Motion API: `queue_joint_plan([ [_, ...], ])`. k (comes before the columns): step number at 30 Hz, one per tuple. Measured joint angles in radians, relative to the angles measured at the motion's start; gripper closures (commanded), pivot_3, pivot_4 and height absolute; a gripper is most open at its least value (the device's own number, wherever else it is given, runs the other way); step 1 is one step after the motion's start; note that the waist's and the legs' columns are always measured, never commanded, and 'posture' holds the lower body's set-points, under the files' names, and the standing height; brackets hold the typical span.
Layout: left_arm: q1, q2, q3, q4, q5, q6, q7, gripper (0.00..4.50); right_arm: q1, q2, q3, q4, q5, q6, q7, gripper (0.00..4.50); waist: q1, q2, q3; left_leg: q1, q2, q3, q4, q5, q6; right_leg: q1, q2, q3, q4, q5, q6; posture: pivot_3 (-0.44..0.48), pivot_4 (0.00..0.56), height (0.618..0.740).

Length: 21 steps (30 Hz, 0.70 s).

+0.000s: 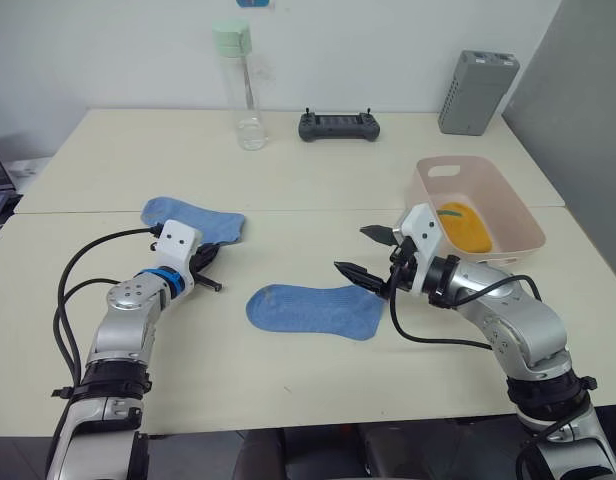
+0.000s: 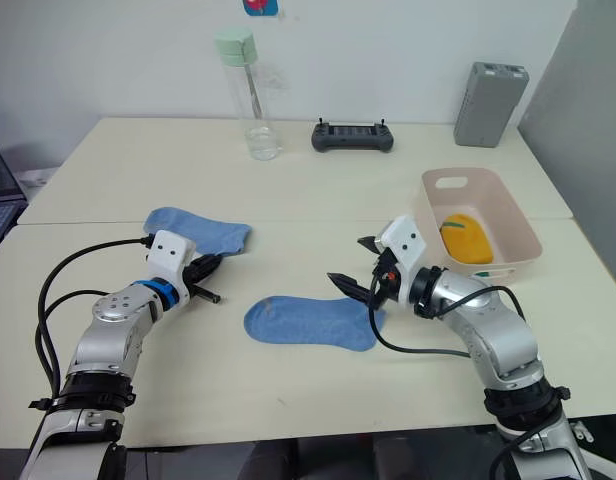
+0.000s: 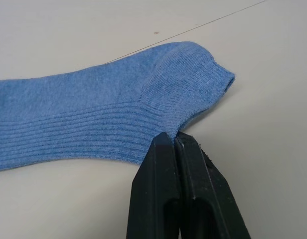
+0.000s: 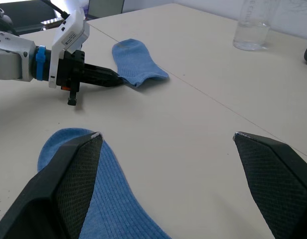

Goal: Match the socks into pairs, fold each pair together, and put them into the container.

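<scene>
Crosswise lies the near blue sock (image 1: 315,311), beside the spread right tool (image 1: 366,252); left tool (image 3: 179,144) pinches the far sock (image 1: 193,219).

The left tool (image 3: 177,142), fingers pressed together, pinches the blue sock's (image 3: 93,119) ribbed cuff edge on the table (image 3: 273,99).
</scene>
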State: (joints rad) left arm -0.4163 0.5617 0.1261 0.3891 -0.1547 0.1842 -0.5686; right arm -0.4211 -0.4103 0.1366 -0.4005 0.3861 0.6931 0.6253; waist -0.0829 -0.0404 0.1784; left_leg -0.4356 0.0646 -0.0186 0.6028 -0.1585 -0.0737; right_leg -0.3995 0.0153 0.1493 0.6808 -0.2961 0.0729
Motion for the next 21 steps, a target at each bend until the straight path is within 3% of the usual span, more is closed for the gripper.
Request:
queue_joint_plan([
  [4, -0.004, -0.002, -0.025, -0.059, -0.001, -0.011, -0.049, 4.48, 0.0, -0.002, 0.002, -0.007, 0.0, 0.0, 0.003, 0.0, 0.004, 0.0, 0.0, 0.0, 0.0, 0.0, 0.0, 0.0, 0.0, 0.0, 0.0, 0.0, 0.0, 0.0, -0.001, 0.0, 0.15, 0.74],
  [8, -0.026, -0.044, -0.127, -0.215, -0.004, 0.042, -0.123, 4.48, -0.002, -0.01, 0.003, -0.005, -0.001, -0.006, 0.009, 0.0, 0.014, 0.0, 0.0, -0.001, -0.001, 0.0, 0.001, 0.0, 0.0, 0.001, 0.0, 0.0, 0.0, 0.001, -0.002, 0.0, 0.15, 0.74],
  [15, -0.027, -0.147, -0.299, -0.395, 0.005, 0.206, -0.131, 4.48, -0.012, -0.047, -0.013, 0.035, -0.01, -0.018, 0.021, 0.0, 0.014, 0.0, 0.0, -0.001, 0.0, -0.001, 0.001, 0.0, 0.0, 0.001, 0.0, 0.0, 0.0, 0.001, -0.001, 0.0, 0.15, 0.74],
  [20, -0.024, -0.167, -0.356, -0.466, 0.011, 0.294, -0.127, 4.48, -0.013, -0.077, -0.044, 0.035, -0.011, -0.029, 0.025, 0.0, 0.011, 0.0, 0.0, 0.0, 0.0, -0.002, 0.002, 0.0, 0.0, 0.001, 0.001, 0.0, 0.0, 0.0, 0.001, 0.0, 0.15, 0.74],
  [21, -0.022, -0.172, -0.361, -0.475, 0.011, 0.309, -0.127, 4.28, -0.008, -0.077, -0.044, 0.035, -0.011, -0.03, 0.025, 0.0, 0.011, 0.0, 0.0, 0.0, 0.0, -0.002, 0.002, 0.0, 0.0, 0.002, 0.001, 0.0, 0.0, 0.0, 0.001, 0.0, 0.15, 0.74],
])
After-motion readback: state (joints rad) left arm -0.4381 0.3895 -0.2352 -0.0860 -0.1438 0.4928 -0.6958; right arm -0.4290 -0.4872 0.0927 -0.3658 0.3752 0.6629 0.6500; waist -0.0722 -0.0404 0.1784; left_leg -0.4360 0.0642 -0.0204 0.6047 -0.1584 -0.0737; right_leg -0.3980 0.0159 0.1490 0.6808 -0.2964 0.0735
